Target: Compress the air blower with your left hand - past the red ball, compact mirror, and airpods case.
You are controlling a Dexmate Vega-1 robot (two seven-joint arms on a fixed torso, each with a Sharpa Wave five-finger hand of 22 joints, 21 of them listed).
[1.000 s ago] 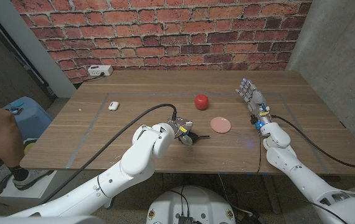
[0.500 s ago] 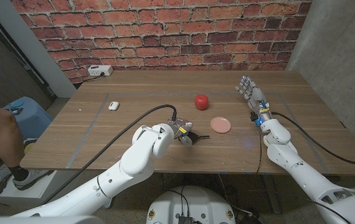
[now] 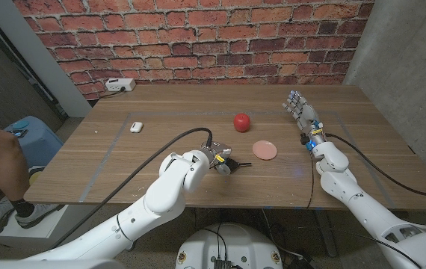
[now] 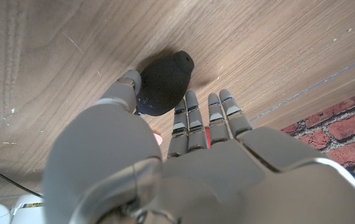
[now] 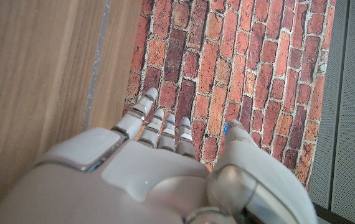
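A: Item one, the air blower [image 4: 163,84]. We log a black rubber bulb with a short nozzle, lying on the worktop [image 3: 161,119] near the front edge, about mid-width. Where does it sit from the left robot hand [image 3: 219,160]?

B: Directly ahead of it. In the left wrist view the bulb lies just past the fingertips [image 4: 191,98], with the thumb tip touching or all but touching its side. We cannot tell whether there is real contact. The digits stand apart, nothing clamped between them yet.

A: Long axis?

B: We judge it runs bulb to nozzle, slanting away from the palm, with the nozzle end farther off. Closing across the fat part of the bulb looks like the move that matters.

A: Item two, the right robot hand [image 3: 300,114].

B: Standing up at the far right of the worktop, digits spread, holding nothing, well apart from the blower. The left is plainly the nearer one.

A: Other stock?

B: Red ball [image 3: 241,121] beyond the blower, pink compact mirror [image 3: 264,150] to its right, white airpods case [image 3: 134,126] well off to the left.

A: Anything poorly seen?

B: In the head view the left forearm and hand cover most of the bulb; only a dark sliver and nozzle show. Its underside is hidden in both views.
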